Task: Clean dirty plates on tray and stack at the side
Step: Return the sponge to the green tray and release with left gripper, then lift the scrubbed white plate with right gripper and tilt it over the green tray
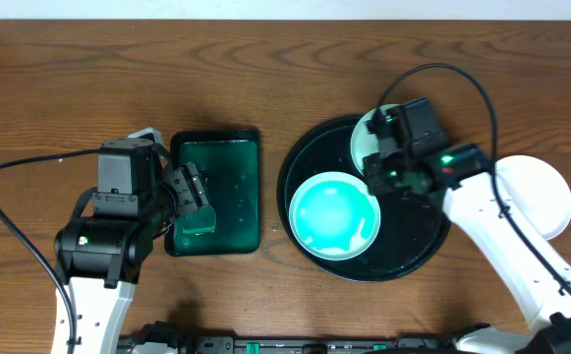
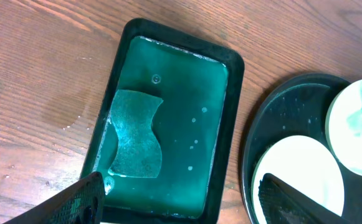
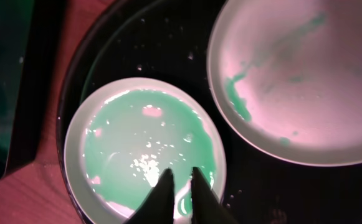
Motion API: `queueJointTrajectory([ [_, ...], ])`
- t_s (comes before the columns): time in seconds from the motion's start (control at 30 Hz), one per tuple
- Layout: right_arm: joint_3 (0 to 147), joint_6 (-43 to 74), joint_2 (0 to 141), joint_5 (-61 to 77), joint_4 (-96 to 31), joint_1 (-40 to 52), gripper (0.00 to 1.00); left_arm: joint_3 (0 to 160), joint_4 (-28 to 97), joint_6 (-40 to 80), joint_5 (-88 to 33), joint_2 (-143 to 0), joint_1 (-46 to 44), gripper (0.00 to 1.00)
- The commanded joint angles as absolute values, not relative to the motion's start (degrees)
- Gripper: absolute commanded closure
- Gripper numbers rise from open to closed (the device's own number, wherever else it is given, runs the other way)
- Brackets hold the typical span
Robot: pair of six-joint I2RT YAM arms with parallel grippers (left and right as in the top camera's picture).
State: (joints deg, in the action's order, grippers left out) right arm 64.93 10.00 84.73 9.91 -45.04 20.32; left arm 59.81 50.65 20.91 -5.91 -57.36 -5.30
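**Two dirty plates on the round tray, one plate off to the right**

The round black tray [image 1: 300,167] sits right of centre on the wooden desk [image 1: 69,79]. Two small white plates lie inside it. The flooded plate [image 1: 334,214] is in the near-left part of the tray, its well covered by a pool of bright teal liquid. The smeared plate [image 3: 293,81] lies at the far right of the tray, close to the flooded plate. It is mostly white, with a teal streak along its left inner rim and faint marks across the middle. A third plate [image 1: 541,192] rests on the bare desk near the tray's right side. It looks plain white, and the right arm crosses over its near-left edge.

The right tool [image 3: 181,177] hangs over the far-right rim of the flooded plate. Its two fingers are all but closed, with only a thin slit between the tips and nothing gripped in it.

Left of the round tray, and apart from it, is a rectangular green tray [image 2: 230,124] holding green liquid. A sponge [image 2: 134,134] lies flat in its near-left part. The left tool [image 2: 181,186] hovers above the left side of this tray with its fingers spread wide, one toward each long side. It has hold of nothing, and the sponge lies free just beyond the fingertips.
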Motion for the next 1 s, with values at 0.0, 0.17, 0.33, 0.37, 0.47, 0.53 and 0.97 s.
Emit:
queueJointTrajectory([
  [0.0,61.8,5.0,86.2,23.0,-45.3,13.5,0.8,61.1,50.8,20.6,-6.2,-57.3,-5.0,0.21],
  [0.17,54.5,2.6,90.2,27.0,-42.2,8.3,0.72,61.1,50.8,20.6,-6.2,-57.3,-5.1,0.2],
  [0.33,50.9,-0.7,96.0,29.8,-36.1,10.2,0.61,61.1,50.8,20.6,-6.2,-57.3,-5.0,0.2],
  [0.37,50.6,-0.4,97.2,27.8,-35.1,10.9,0.61,61.1,50.8,20.6,-6.2,-57.3,-5.0,0.2],
  [0.47,50.3,1.8,101.5,24.8,-30.5,12.4,0.83,61.1,50.8,20.6,-6.2,-57.3,-5.0,0.2],
  [0.53,50.3,2.8,103.0,27.2,-28.2,12.4,0.94,61.1,50.8,20.6,-6.2,-57.3,-5.0,0.2],
  [0.97,50.7,6.3,95.5,25.5,-26.0,12.5,0.99,61.1,50.8,20.6,-6.2,-57.3,-5.0,0.2],
])
